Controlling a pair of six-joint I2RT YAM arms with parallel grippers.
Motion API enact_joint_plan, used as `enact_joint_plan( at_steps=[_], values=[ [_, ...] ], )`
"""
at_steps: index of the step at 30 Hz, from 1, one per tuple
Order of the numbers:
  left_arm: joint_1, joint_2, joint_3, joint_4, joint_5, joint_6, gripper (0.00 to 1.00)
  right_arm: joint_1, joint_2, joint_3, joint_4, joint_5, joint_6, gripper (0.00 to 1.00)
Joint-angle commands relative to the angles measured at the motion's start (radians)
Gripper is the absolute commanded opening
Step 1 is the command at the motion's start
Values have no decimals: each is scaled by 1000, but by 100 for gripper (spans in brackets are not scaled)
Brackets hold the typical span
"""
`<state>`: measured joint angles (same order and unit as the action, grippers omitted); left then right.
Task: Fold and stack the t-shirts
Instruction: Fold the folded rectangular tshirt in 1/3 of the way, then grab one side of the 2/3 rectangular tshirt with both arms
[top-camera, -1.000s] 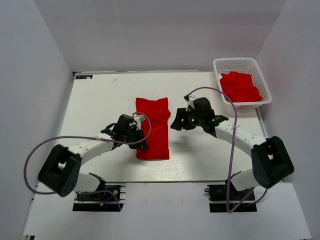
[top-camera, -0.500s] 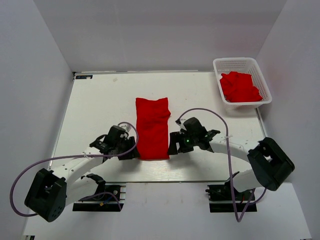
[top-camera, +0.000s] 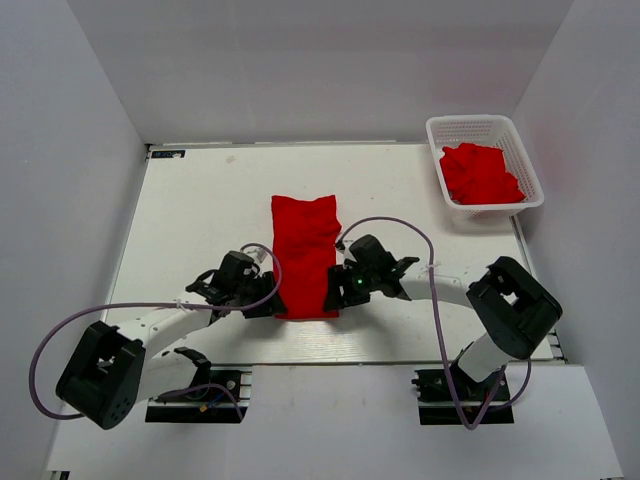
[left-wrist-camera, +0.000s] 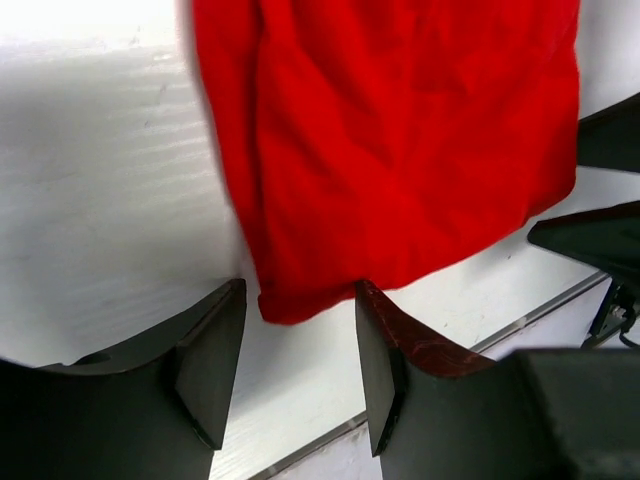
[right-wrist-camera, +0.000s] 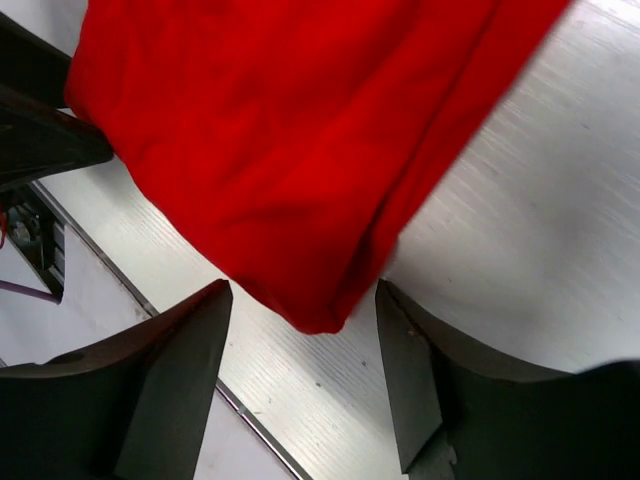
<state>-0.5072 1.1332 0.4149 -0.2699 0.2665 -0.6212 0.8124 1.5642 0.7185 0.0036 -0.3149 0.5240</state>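
Red shirt (top-camera: 305, 250) lies folded on the table (top-camera: 200, 200). The left gripper (left-wrist-camera: 298, 300) and right gripper (right-wrist-camera: 303, 295) straddle its near corners, jaws open, holding nothing.

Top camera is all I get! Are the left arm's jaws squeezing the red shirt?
Observer: No. The left gripper has its jaws apart. One near corner of the folded t-shirt shows in the gap, not pinched.
Operator: And the right one?
Observer: The right gripper is open too, with the shirt's other near corner showing in its gap.
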Motion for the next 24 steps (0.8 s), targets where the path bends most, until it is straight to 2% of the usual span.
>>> enact_joint_plan(
  at_steps=[1,3,7,9,10,12,15,16,18,19,20,22,24],
  values=[
    [1,28,12,44,4,11,58,18,40,15,-42,43,4,64],
    [1,45,12,57,4,11,58,22,48,10,-59,57,5,64],
    [1,83,-10,89,4,11,51,33,42,-27,-60,68,31,56],
    [1,95,-10,100,4,11,46,39,45,-30,-63,68,36,55],
    [1,96,-10,109,4,11,39,39,46,-22,-66,68,33,55],
    [1,123,-10,109,4,11,36,48,57,-10,-88,69,31,55],
    [1,134,-10,119,4,11,22,59,71,-7,-100,76,28,52],
    [1,134,-21,120,4,11,12,60,73,-5,-102,74,30,48],
    [1,143,-21,120,4,11,2,59,91,-4,-100,69,31,33],
    [1,143,-21,110,-6,11,0,60,94,1,-102,65,31,29],
    [1,143,-21,110,-6,11,0,60,100,1,-106,65,31,16],
    [1,132,-21,110,-6,20,0,64,103,1,-102,65,27,0],
    [1,122,-21,101,-6,20,0,60,93,-1,-109,74,30,0]
  ],
)
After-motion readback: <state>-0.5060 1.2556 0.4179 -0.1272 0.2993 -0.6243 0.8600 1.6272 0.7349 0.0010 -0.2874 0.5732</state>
